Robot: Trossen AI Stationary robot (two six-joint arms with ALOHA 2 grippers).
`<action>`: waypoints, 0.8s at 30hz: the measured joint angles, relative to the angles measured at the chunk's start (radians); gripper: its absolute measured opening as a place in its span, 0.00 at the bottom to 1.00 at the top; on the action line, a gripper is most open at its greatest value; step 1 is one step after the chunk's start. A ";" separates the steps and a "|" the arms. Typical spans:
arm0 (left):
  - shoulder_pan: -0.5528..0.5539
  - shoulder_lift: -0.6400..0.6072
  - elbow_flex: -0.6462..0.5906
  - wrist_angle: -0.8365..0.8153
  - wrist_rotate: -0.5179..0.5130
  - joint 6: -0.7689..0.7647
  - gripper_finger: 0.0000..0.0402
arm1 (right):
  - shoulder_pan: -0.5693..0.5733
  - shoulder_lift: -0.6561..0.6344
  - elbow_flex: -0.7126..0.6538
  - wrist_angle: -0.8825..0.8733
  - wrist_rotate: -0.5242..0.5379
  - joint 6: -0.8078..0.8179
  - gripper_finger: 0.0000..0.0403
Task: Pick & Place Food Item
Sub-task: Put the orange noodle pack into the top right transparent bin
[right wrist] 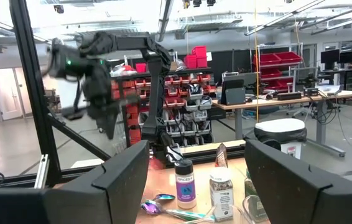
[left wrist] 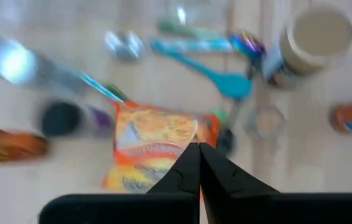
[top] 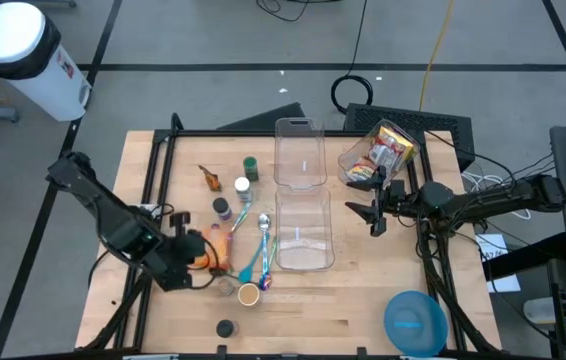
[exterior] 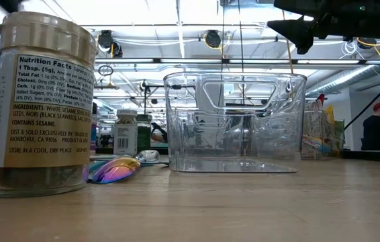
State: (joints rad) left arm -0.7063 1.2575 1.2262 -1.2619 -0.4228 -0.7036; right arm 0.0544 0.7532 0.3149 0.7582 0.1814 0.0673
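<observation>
Tabletop of pale wood (top: 363,310) bears a clear plastic bin (top: 304,243), presumably the destination; left gripper (top: 207,252), fingers shut and empty, is above the orange foil food packet (left wrist: 154,140); right gripper (top: 375,213) waits, jaws apart

Wood table (top: 363,300), frame centre. You've got two clear bins mid-table: upper (top: 299,153), lower (top: 304,230). Left of them: orange food packet (top: 215,250), spice jars (top: 244,187), teal spoons (top: 259,245), closed jar (top: 248,294), black lid (top: 225,328) at bottom. Blue bowl (top: 415,322) lower right. Tilted snack tub (top: 378,152) upper right.
</observation>
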 joint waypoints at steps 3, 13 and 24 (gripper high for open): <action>0.000 0.000 0.067 -0.018 -0.107 0.080 0.00 | 0.000 0.000 0.000 0.000 0.000 0.000 0.64; 0.000 0.000 0.049 -0.033 -0.088 -0.151 0.09 | 0.000 0.000 0.000 0.000 0.000 0.000 0.64; -0.107 -0.247 -0.350 -0.060 -0.185 -0.562 0.43 | 0.003 0.001 0.000 -0.009 -0.003 0.030 0.64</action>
State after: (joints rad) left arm -0.8129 1.0107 0.8766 -1.3221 -0.6082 -1.2657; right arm 0.0570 0.7544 0.3149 0.7490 0.1783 0.0973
